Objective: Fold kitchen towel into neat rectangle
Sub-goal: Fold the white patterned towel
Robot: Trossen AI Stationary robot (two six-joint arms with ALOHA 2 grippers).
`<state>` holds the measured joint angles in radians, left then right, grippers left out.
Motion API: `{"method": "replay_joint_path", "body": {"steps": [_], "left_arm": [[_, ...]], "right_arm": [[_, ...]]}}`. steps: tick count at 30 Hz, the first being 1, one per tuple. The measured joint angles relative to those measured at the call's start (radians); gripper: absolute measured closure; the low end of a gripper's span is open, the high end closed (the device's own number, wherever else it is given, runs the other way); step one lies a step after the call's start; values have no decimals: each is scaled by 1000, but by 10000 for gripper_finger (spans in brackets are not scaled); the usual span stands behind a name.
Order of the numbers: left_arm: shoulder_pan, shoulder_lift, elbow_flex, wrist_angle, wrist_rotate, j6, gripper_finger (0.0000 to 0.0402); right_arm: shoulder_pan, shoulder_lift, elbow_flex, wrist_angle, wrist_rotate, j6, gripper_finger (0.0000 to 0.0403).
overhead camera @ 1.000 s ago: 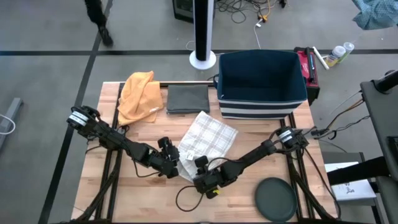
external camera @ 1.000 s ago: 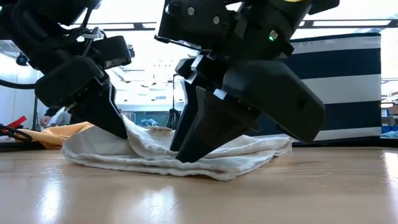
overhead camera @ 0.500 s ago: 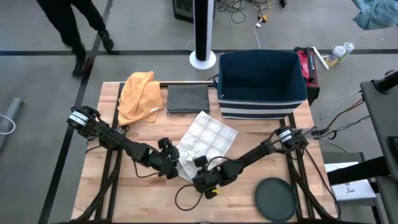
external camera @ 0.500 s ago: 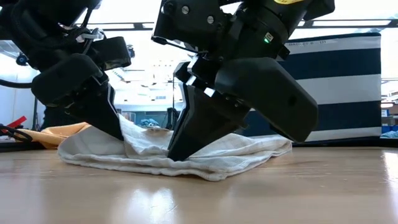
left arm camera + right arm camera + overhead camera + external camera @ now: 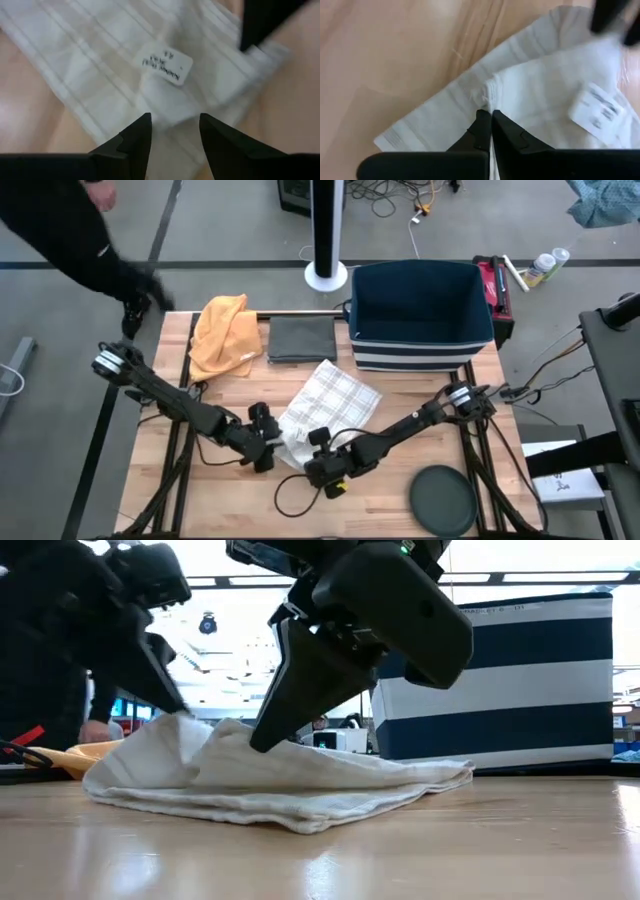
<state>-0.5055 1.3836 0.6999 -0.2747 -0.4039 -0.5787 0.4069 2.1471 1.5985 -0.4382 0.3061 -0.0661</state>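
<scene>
The white checked kitchen towel [image 5: 335, 400] lies crumpled in the middle of the wooden table, its far part flat and its near edge drawn up into two peaks [image 5: 215, 735]. A sewn label [image 5: 165, 67] shows on it. My left gripper [image 5: 270, 442] stands at the towel's near left end, and its fingers are part open with nothing between them. My right gripper [image 5: 313, 452] is just to the right of it, shut on the towel's near edge. The left one slants down from the left, the right one from the right. My left gripper is part open and empty, just above the towel near its left end [image 5: 174, 117], coming slantwise from above. That end stands up in a peak [image 5: 185, 720] at the fingertips; the cloth beyond slopes down to the table. My right gripper pinches a raised fold at the towel's near edge [image 5: 487, 102] between its shut fingertips, slanting down from the right. How many layers it has, I cannot tell. The fold is lifted off the table [image 5: 252, 745]; the rest of the towel [image 5: 400, 780] lies on the wood.
An orange cloth [image 5: 225, 330] and a dark grey folded cloth [image 5: 300, 338] lie at the far edge. A navy striped bin [image 5: 420, 315] stands far right. A dark round disc [image 5: 445, 498] sits near right, a black cable [image 5: 295, 498] near the front. A person [image 5: 90, 240] walks past far left.
Both grippers have risen, and the left one has tipped a little. The towel's near edge has come up into two peaks, while its far part stays flat on the table. The person has walked along the table's far left corner.
</scene>
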Motion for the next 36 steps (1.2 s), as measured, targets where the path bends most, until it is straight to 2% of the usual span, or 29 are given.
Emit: {"method": "replay_joint_path", "body": {"steps": [4,8,16,24,29,33,36], "left_arm": [[-40,-11,-3,-14,89,-75,248],[-97,24,-5,75,90,-121,249],[-131,160,-7,255,14,-194,260],[-104,315,-8,253,-111,-288,279],[-100,346,-4,246,-139,-325,285],[-100,342,-4,242,-135,-325,287],[-100,325,-7,229,-125,-321,286]], "right_arm": [[-8,-13,21,-75,0,4,400],[-19,-43,42,-118,9,13,400],[-34,-81,112,-189,9,-34,400],[-29,-106,186,-327,8,-77,400],[-15,-106,217,-429,-5,-79,400],[-5,-106,209,-395,-107,-53,400],[1,-98,175,-344,-131,-27,400]]}}
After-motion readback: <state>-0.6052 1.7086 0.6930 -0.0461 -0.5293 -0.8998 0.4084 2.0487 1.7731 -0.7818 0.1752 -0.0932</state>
